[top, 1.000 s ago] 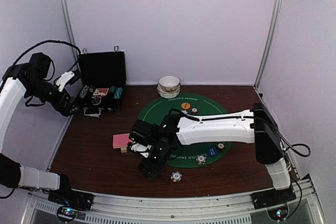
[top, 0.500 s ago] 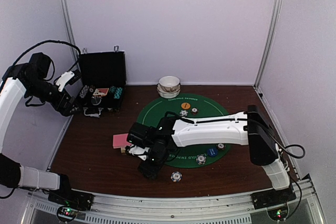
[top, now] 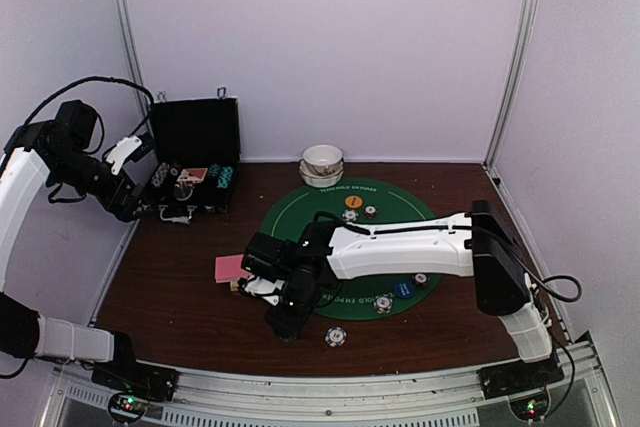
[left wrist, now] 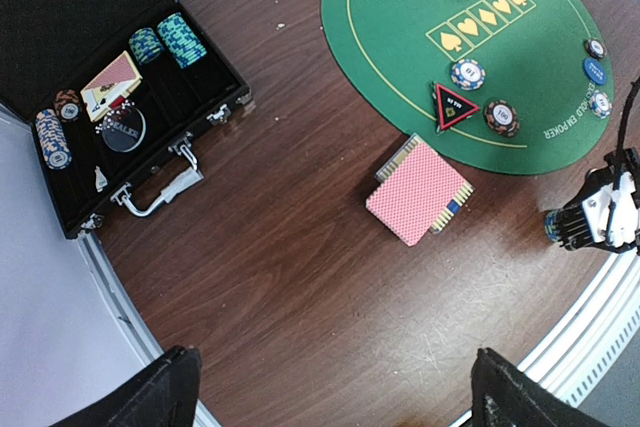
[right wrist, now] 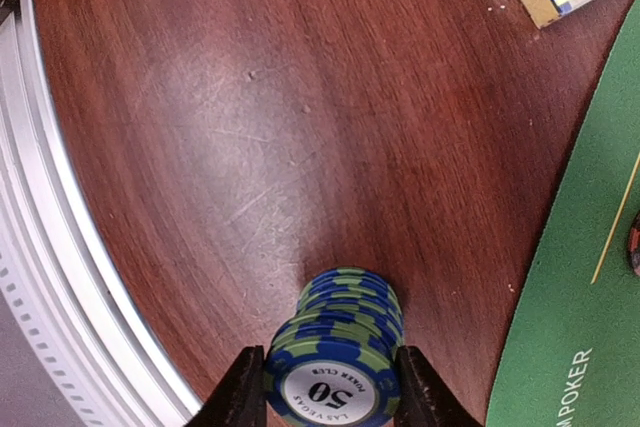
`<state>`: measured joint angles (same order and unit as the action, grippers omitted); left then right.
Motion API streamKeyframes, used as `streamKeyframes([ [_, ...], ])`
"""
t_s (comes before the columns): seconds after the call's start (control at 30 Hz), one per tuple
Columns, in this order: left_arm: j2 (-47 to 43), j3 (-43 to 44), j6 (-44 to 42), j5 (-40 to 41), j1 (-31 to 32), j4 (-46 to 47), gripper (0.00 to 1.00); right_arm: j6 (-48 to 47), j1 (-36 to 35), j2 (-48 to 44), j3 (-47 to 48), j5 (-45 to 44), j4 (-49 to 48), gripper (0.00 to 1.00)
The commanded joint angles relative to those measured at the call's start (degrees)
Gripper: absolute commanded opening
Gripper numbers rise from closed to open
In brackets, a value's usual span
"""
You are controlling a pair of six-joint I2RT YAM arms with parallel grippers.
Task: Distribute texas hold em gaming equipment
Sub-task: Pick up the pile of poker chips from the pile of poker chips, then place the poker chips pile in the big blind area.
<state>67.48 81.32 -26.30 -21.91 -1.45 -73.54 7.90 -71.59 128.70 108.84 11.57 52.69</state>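
The right gripper (right wrist: pixel 332 394) is closed tight on a stack of blue and green chips (right wrist: pixel 338 342). One finger presses on each side of the stack. The top chip says 50. The stack looks to stand on the brown table (right wrist: pixel 200 127), just beside the edge of the green mat (right wrist: pixel 570 327). From above, the right arm reaches across the mat to the front of the table, and the gripper hides the stack. One more chip (top: pixel 336 336) lies flat on the table near it.

The pink cards (left wrist: pixel 420 190) lie in a pile on the table, just off the mat. The red triangle marker (left wrist: pixel 455 105) lies on the mat near the cards, with two chips close by. The orange disc (top: pixel 352 201) is at the far side of the mat. The blue disc (top: pixel 402 289) is near its front edge.

The left gripper (left wrist: pixel 332 372) is open wide and holds nothing. It hangs high over the table by the black case (left wrist: pixel 60 7). The case is open, and teal chips (left wrist: pixel 165 42) stand in it. White bowls (top: pixel 322 160) sit stacked behind the mat.
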Motion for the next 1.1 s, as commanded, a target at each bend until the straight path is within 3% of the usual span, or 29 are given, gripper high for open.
streamKeyframes([
  [0.0,-0.5,1.0,-0.7,-0.2,-0.4,0.3,0.98,-0.1,0.0,-0.2,2.0,-1.0,1.1,0.26],
  [0.4,-0.5,1.4,-0.7,0.1,-0.4,0.3,0.98,0.8,2.5,-4.3,7.8,-4.0,5.1,0.13],
  [0.7,-0.8,1.4,-0.8,0.6,-0.4,0.3,0.98,2.1,14.4,-7.2,9.8,-10.7,8.3,0.09],
  [1.07,-0.3,1.6,-0.7,0.4,-0.4,0.3,0.97,2.6,28.0,-2.4,10.7,-17.0,5.6,0.08],
])
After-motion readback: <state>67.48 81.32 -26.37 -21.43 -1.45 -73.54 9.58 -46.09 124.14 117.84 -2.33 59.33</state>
